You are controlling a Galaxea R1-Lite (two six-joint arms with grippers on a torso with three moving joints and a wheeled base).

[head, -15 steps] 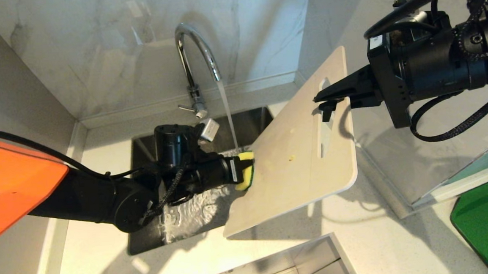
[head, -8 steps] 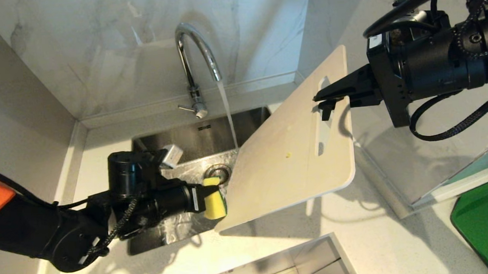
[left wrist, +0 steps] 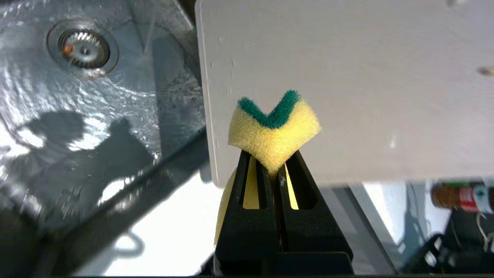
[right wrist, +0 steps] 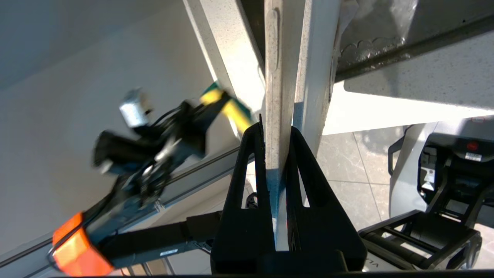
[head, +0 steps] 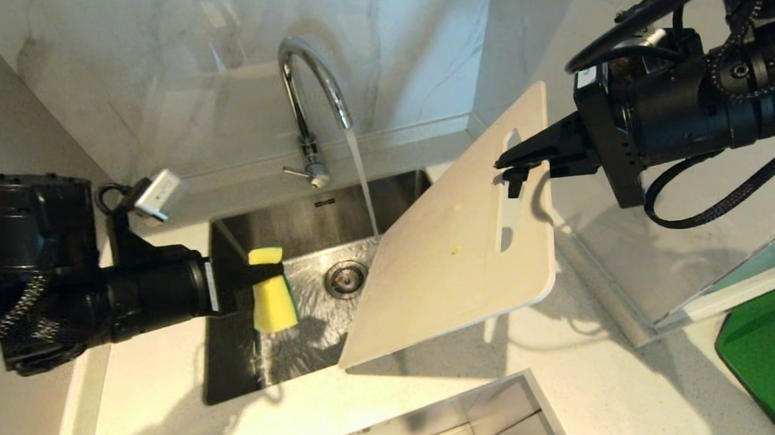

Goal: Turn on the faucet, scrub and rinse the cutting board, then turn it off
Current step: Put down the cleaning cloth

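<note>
Now right gripper (head: 507, 164) clamps the cutting board (head: 444, 268) tilted over the sink (head: 307, 219); left gripper (head: 266, 273) pinches a sponge (head: 273, 305) beside the sink's left wall; faucet (head: 309, 94) running.

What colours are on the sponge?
The sponge is yellow with a dark green scrubbing layer, clearest in the left wrist view.

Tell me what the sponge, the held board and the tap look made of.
Yellow sponge with green scouring face: soft foam, folded where pinched. Cream-white rectangular cutting board: likely matte plastic, uniform and rigid. Arched gooseneck faucet: polished chrome-look metal, mirror-bright.
</note>
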